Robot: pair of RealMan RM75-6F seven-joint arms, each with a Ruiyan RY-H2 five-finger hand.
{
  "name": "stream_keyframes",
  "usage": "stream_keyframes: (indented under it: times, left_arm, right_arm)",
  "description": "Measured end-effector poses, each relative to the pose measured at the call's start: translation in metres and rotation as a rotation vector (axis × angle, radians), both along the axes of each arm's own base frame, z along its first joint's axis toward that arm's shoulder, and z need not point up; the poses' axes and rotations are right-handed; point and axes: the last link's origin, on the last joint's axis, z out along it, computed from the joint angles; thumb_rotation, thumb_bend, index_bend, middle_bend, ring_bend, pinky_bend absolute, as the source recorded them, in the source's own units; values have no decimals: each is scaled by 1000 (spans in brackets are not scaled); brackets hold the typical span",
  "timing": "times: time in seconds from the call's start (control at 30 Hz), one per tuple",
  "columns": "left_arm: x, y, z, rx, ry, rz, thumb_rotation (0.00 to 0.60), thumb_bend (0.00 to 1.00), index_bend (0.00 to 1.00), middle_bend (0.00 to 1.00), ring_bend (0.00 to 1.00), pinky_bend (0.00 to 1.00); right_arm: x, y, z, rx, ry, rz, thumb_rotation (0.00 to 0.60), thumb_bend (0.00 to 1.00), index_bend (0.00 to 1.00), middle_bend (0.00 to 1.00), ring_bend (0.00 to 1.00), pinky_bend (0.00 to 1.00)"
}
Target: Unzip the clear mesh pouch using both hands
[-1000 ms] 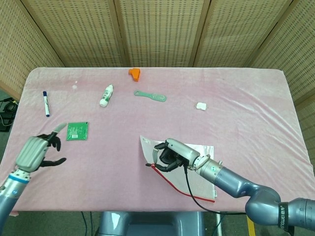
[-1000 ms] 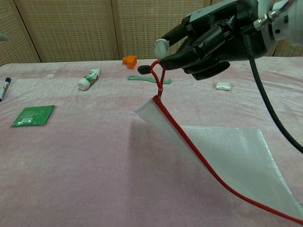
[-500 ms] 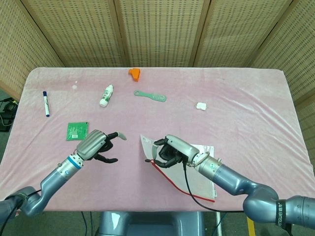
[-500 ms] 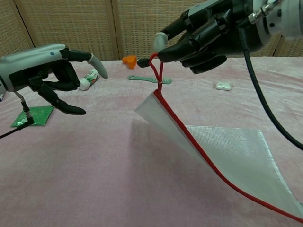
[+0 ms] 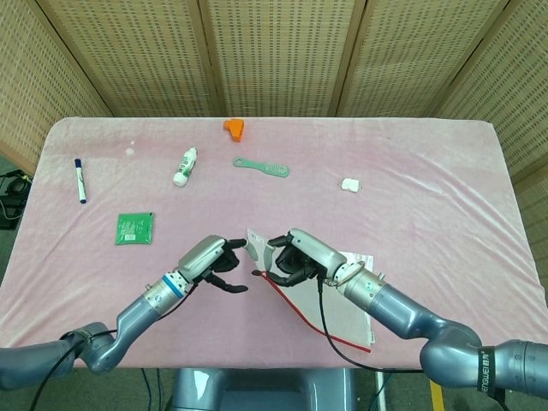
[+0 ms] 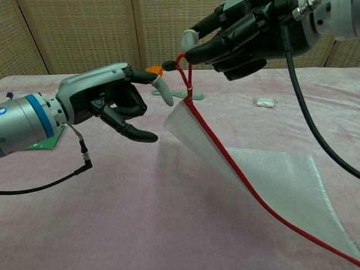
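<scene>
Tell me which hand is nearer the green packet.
Left. The left hand hovers right of the green packet, fingers apart; the right hand is farther right, pinching the pouch's red pull loop.

Table (image 5: 428, 154) covered in pink cloth, bit wrinkly, takes up most of head view. Behind it, folding screen (image 5: 282, 56) of woven tan panels in wood frames, angled at both sides. Dark floor (image 5: 13, 163) at left edge. Flat, even lighting.

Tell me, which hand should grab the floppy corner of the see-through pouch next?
The left hand, probably. Its fingers are apart and empty, right beside the raised corner of the clear mesh pouch. The right hand is busy pinching the red zipper pull cord.
</scene>
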Motion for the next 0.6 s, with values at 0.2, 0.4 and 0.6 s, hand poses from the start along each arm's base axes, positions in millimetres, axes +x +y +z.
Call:
stream_keyframes:
  times: [0.2, 0.4, 0.6]
  left_arm:
    - [11, 2, -6, -36, -62, 23, 600, 257, 447, 1000, 892, 997]
    - [17, 2, -9, -50, -89, 27, 600, 351, 451, 1000, 892, 997]
    - [23, 1, -14, -58, -74, 7, 600, 439, 474, 1000, 892, 996]
  right_arm:
    - [2, 0, 3, -4, 3, 4, 600, 857, 820, 1000, 937, 1000]
    - [-2, 0, 3, -6, 18, -6, 600, 857, 820, 1000, 937, 1000]
    - [-4, 1, 4, -5, 19, -8, 600, 857, 820, 1000, 937, 1000]
